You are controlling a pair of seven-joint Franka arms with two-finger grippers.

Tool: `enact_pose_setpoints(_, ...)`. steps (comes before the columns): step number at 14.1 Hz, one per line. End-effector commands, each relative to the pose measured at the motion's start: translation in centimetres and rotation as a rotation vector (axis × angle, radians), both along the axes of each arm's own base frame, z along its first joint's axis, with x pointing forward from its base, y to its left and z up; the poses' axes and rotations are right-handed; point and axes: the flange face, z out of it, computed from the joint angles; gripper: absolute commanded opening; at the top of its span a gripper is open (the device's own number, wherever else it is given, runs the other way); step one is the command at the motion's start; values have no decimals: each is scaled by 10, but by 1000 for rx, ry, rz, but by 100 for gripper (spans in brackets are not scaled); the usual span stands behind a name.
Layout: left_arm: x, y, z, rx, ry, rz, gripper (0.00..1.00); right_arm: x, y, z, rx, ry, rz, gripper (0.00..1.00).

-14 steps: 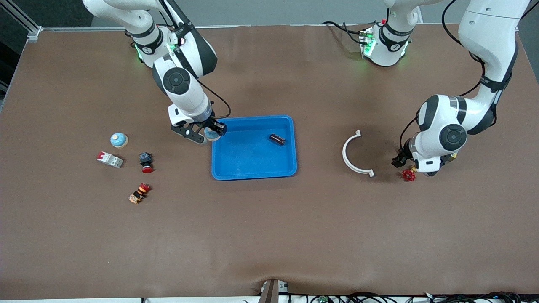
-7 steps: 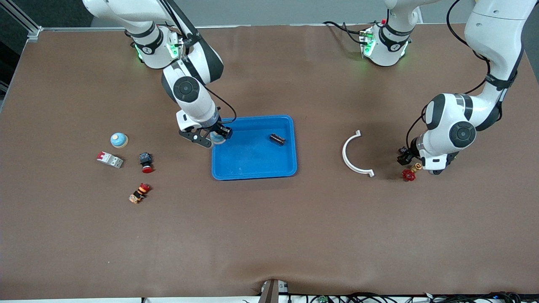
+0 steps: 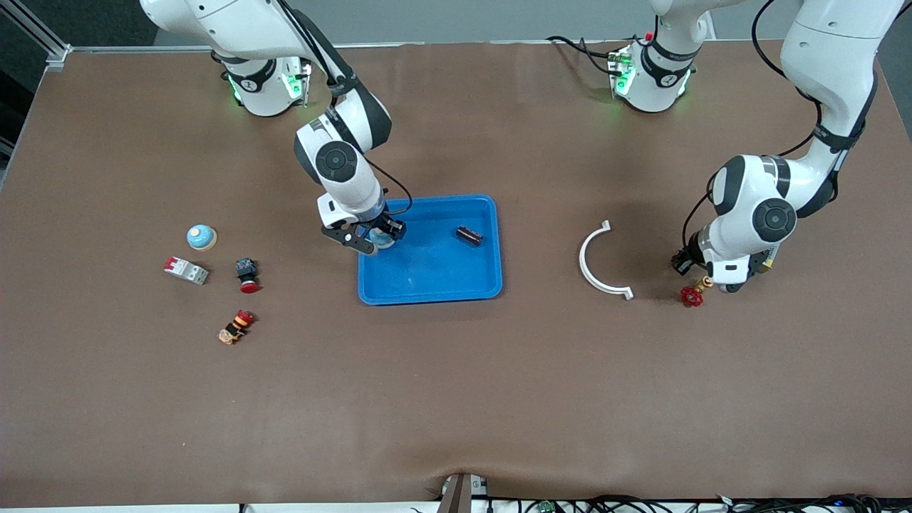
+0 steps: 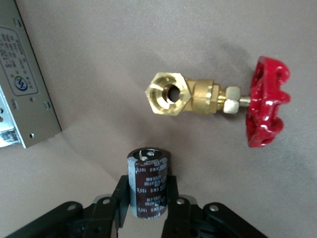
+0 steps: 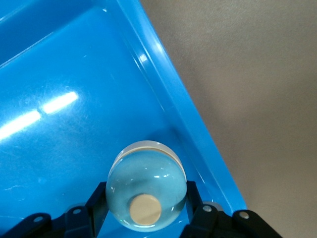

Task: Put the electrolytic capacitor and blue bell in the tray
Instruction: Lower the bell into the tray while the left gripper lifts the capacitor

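Over the tray's (image 3: 491, 285) corner at centre-left of the front view, our right end effector (image 3: 375, 241) grips the blue bell (image 5: 145, 186) inside the rim, while lower right our left end effector (image 4: 148, 210) clamps the upright electrolytic capacitor (image 4: 148, 182) beside the valve (image 4: 213, 96), well apart from the tray.

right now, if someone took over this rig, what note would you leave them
Right gripper: shut on a blue bell, over the tray just inside its rim at the right arm's end; not released.
Left gripper: shut on an electrolytic capacitor, beside the brass valve at the left arm's end.
Done: one dark capacitor lies in the tray.
Left: drop the bell, carry the held capacitor over. A second blue bell sits on the table.
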Motion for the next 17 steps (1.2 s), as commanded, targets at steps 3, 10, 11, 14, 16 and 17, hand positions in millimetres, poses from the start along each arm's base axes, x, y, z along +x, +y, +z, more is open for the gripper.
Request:
enact_pose_setpoints(3,16,-42,34,5,-78,49,0,-1,7,-9,12,20,-36,0)
enact_pose_setpoints(10,48,-164,94,15,-95,158,0,-8,24,-22,48,19,-59,0)
enact_pose_setpoints(11,49,-184,103,9,-111,169,0,-8,24,-25,46,23,-58,0)
enact_pose_setpoints(14,56,-246,111,-29,-136,221,0,-9,26,-29,43,29,-57,3)
enact_pose_setpoints(16,62,-287,115,-60,-151,261,0,-9,28,-27,42,32,-124,100)
enact_pose_setpoints(17,63,-307,113,-72,-152,287,0,-8,34,-23,42,35,-154,100)
